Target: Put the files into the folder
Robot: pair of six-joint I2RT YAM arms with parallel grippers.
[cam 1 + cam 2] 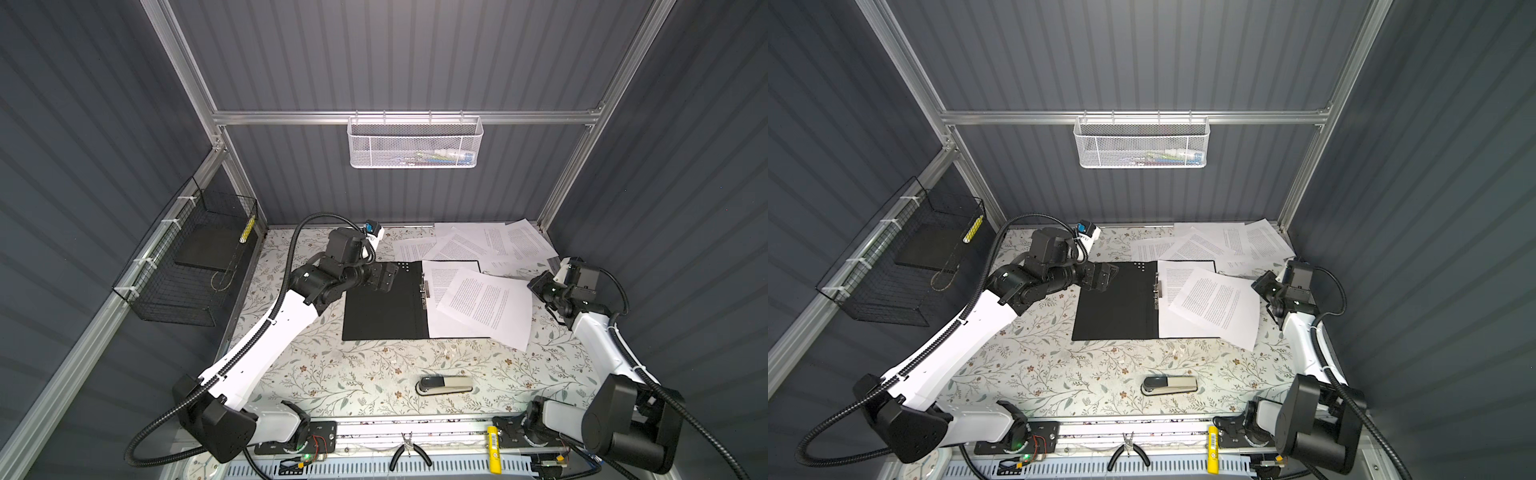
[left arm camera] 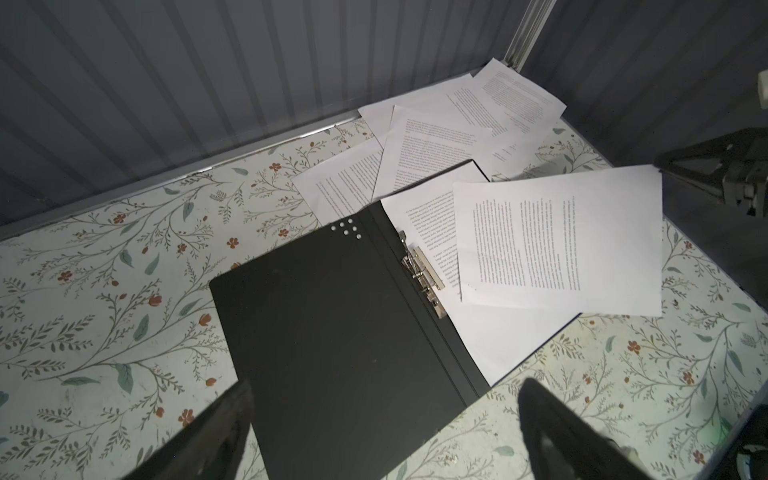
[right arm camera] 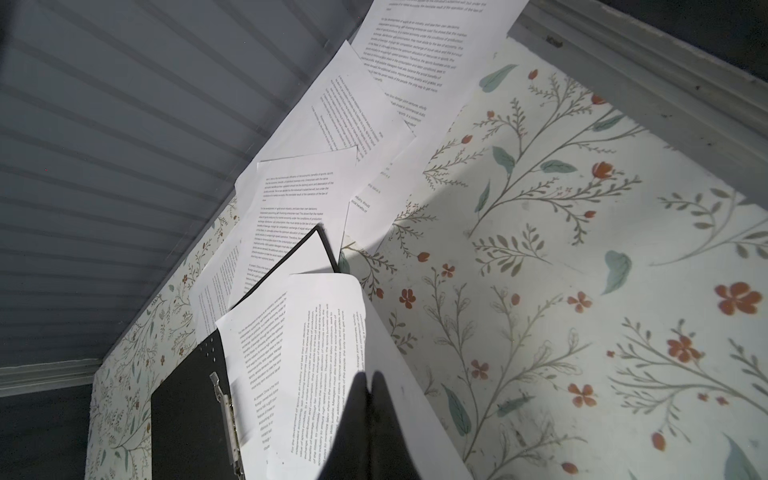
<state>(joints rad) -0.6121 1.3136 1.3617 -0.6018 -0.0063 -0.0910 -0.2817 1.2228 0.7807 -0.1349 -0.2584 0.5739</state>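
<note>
The black folder [image 1: 384, 305] lies open on the floral table in both top views, its metal clip [image 1: 424, 287] at the spine. One printed sheet [image 2: 419, 216] rests on its right half. A second sheet [image 1: 486, 303] lies askew over that one, and my right gripper [image 3: 368, 376] is shut on its edge, which curls up at the pinch. More files [image 1: 478, 243] are scattered at the back right corner, some partly under the folder's far edge. My left gripper [image 2: 386, 386] hangs open above the far left corner of the folder's left cover [image 1: 1117, 307], holding nothing.
A grey stapler [image 1: 445, 384] lies near the table's front. A black wire basket [image 1: 183, 274] holding a dark slab hangs on the left wall, and a white mesh basket [image 1: 415, 143] on the back rail. Pliers [image 1: 409, 453] lie on the front rail.
</note>
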